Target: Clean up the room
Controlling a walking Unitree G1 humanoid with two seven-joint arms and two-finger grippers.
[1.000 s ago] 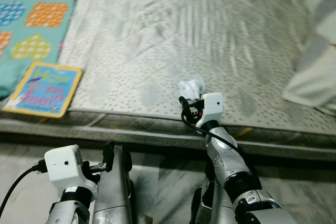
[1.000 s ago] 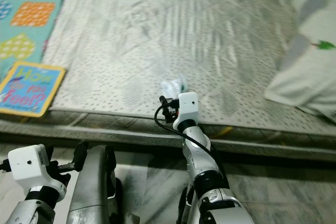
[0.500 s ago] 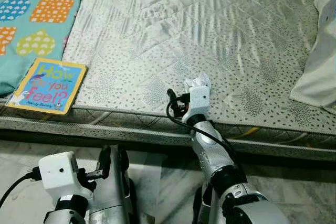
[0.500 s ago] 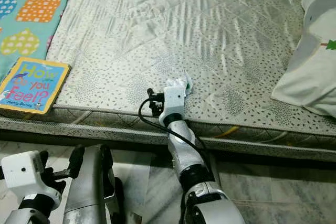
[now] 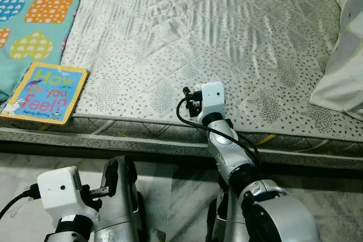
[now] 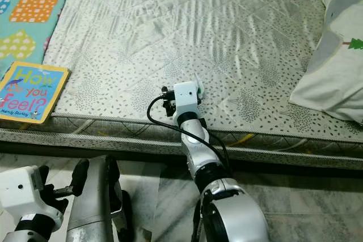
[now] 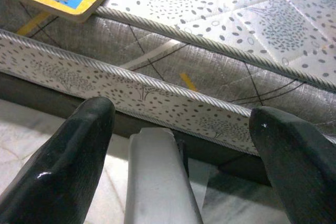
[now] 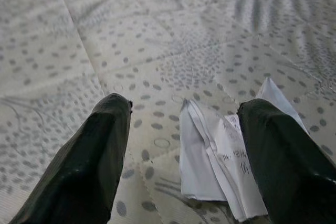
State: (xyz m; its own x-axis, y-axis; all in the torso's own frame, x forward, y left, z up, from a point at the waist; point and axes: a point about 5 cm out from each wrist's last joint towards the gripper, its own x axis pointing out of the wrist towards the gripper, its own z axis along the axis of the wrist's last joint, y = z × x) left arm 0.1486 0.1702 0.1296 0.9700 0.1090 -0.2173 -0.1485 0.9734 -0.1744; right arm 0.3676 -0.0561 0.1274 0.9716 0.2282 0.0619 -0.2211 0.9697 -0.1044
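A crumpled white paper [image 8: 231, 166] lies on the grey dotted mattress [image 5: 170, 38], close to its front edge. My right gripper [image 8: 184, 109] is open just over it, one black finger [image 8: 94, 156] on each side, and the paper sits nearer the other finger [image 8: 283, 150]. From the head, the right wrist's white camera box [image 5: 212, 93] covers most of the paper [image 6: 198, 81]. My left gripper [image 7: 184, 124] hangs open low by the mattress side, holding nothing.
A children's book [image 5: 44, 93] lies at the mattress's front left corner, beside a teal blanket [image 5: 34, 15] with coloured hearts. A white pillow [image 5: 346, 60] rests at the right. Marble floor [image 5: 176, 191] runs below the mattress edge.
The head view has shifted and sharpened. My right gripper has moved forward over the paper, which the wrist camera box now mostly covers.
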